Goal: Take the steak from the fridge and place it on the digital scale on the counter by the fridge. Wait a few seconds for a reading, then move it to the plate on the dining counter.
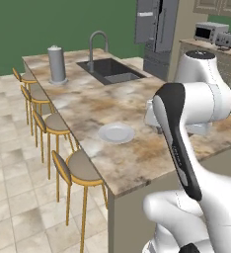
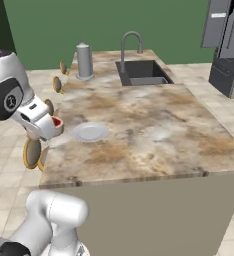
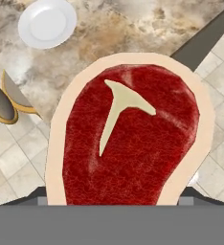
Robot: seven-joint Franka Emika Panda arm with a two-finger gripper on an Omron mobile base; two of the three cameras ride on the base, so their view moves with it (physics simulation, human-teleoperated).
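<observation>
Carrying the steak (image 3: 133, 139) toward the plate (image 3: 47, 23) on the dining counter (image 2: 154, 130).

The gripper (image 2: 53, 127) was closed on the steak, which sat right up against the hand and blocked most of what lay below it; the fingertips themselves were covered by the meat, so the hold was judged from the red slab pinned at the hand in the right base view. A stool (image 3: 8, 103) and floor tiles lay beneath the hand, the counter edge just beyond, and the plate farther ahead, well apart from the steak. To do this well, the hand probably needed to travel on over the edge, centre above the plate, lower until the meat rested flat, then release. In the left base view the arm's own links hid the gripper, and the scale could not be made out.
</observation>
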